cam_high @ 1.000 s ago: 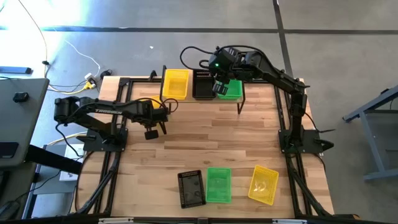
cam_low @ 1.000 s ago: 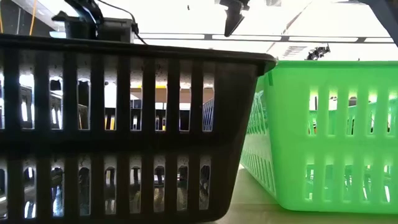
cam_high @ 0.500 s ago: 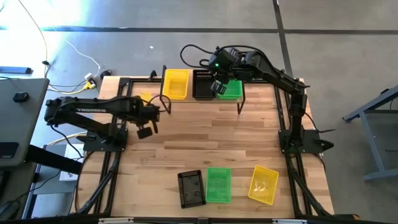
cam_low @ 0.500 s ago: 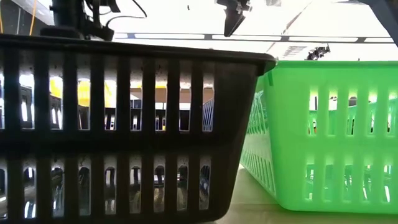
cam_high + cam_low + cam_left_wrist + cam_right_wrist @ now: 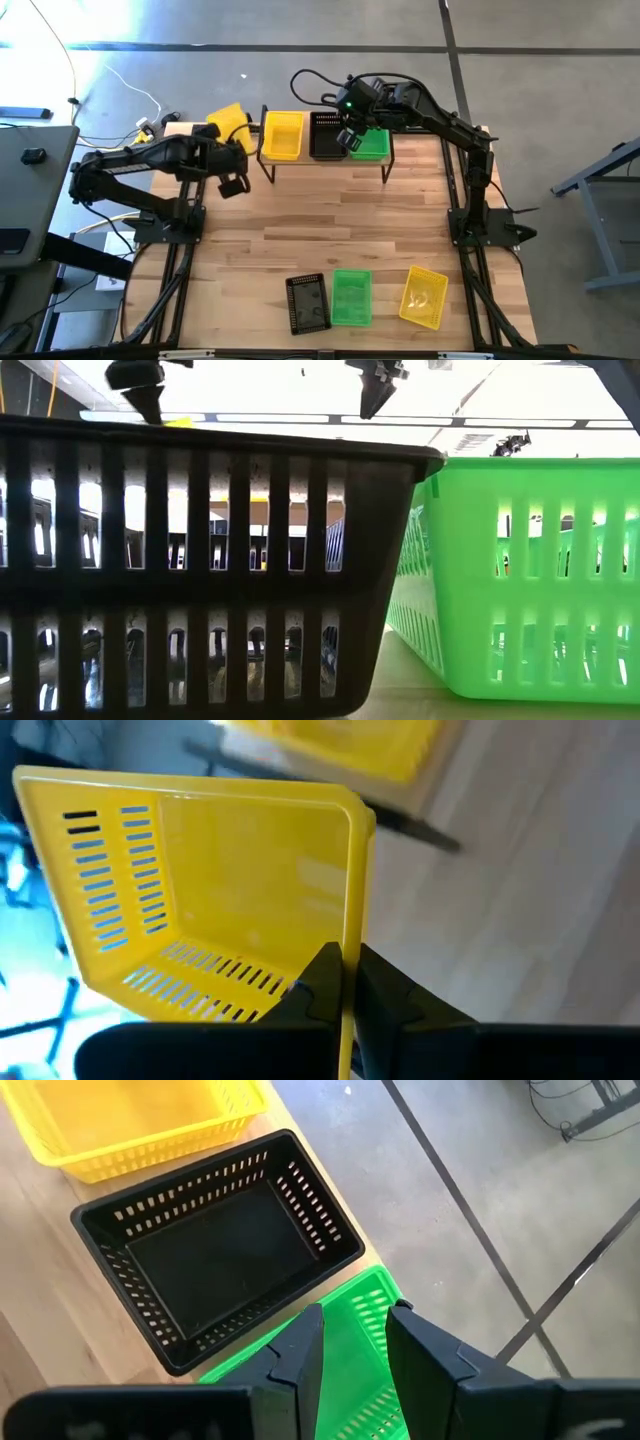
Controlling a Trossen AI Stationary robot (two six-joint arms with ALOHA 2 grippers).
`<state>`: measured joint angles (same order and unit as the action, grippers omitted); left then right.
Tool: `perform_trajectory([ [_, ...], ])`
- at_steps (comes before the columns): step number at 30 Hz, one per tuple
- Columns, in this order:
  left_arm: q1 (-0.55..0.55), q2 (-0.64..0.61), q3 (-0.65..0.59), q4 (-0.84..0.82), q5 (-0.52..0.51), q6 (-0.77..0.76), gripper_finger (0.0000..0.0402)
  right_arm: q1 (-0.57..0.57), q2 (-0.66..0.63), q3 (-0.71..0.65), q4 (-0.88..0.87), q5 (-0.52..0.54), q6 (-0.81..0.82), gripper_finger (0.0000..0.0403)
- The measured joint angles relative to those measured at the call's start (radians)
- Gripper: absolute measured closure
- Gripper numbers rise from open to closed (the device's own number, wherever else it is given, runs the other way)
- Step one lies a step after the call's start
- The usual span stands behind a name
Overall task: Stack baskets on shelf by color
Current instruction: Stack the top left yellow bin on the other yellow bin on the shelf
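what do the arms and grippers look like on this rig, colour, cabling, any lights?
Both arms are dark, near-black, jointed links on black frame bases. The left gripper has two dark, wedge-shaped fingers; the right gripper has similar flat, tapered dark fingers. A black cable loops off the right arm near its wrist, where a small green light glows. No markings are readable.

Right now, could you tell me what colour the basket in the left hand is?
Yellow: the basket pinched by the left hand shows best in the left wrist view.
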<state>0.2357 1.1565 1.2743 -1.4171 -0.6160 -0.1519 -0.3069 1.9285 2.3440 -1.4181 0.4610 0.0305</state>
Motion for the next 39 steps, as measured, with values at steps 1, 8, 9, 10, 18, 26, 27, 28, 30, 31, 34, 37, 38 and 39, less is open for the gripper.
perform_trajectory([
  [1, 0.008, 0.005, 0.018, 0.014, -0.006, 0.027, 0.0401, 0.0, 0.0, 0.0, 0.0, 0.0, 0.01, 0.0304],
  [8, 0.07, 0.049, 0.146, 0.141, 0.0, 0.254, 0.0401, 0.0, 0.0, -0.003, -0.001, 0.0, 0.068, 0.0304],
  [9, 0.076, 0.06, 0.164, 0.158, 0.002, 0.286, 0.0401, 0.0, 0.0, -0.003, -0.002, 0.0, 0.076, 0.0304],
  [10, 0.082, 0.073, 0.185, 0.171, 0.002, 0.316, 0.0401, 0.0, 0.0, -0.003, -0.004, 0.0, 0.083, 0.0304],
  [18, 0.121, 0.21, 0.313, 0.211, 0.073, 0.473, 0.0401, 0.0, 0.0, -0.003, -0.005, 0.002, 0.13, 0.0304],
  [26, 0.125, 0.314, 0.321, 0.188, 0.149, 0.52, 0.0401, 0.0, 0.0, -0.003, -0.008, 0.002, 0.129, 0.0304],
  [27, 0.125, 0.324, 0.321, 0.185, 0.152, 0.528, 0.0401, 0.0, 0.0, -0.003, -0.008, 0.002, 0.128, 0.0304],
  [28, 0.125, 0.333, 0.321, 0.187, 0.152, 0.532, 0.0401, 0.0, 0.0, -0.003, -0.008, 0.002, 0.128, 0.0304],
  [30, 0.126, 0.35, 0.321, 0.185, 0.153, 0.534, 0.0401, 0.0, 0.0, -0.003, -0.008, 0.003, 0.128, 0.0304],
  [31, 0.127, 0.359, 0.321, 0.184, 0.153, 0.534, 0.0401, 0.0, 0.0, -0.003, -0.008, 0.004, 0.127, 0.0304],
  [34, 0.132, 0.376, 0.321, 0.173, 0.168, 0.532, 0.0401, 0.0, 0.0, -0.003, -0.008, 0.005, 0.127, 0.0304],
  [37, 0.148, 0.388, 0.321, 0.17, 0.205, 0.53, 0.0401, 0.0, 0.0, -0.003, -0.009, 0.005, 0.127, 0.0304],
  [38, 0.153, 0.394, 0.321, 0.17, 0.206, 0.529, 0.0401, 0.0, 0.0, -0.003, -0.011, 0.005, 0.127, 0.0304],
  [39, 0.16, 0.399, 0.321, 0.169, 0.206, 0.529, 0.0401, 0.0, 0.0, -0.003, -0.013, 0.005, 0.127, 0.0304],
])
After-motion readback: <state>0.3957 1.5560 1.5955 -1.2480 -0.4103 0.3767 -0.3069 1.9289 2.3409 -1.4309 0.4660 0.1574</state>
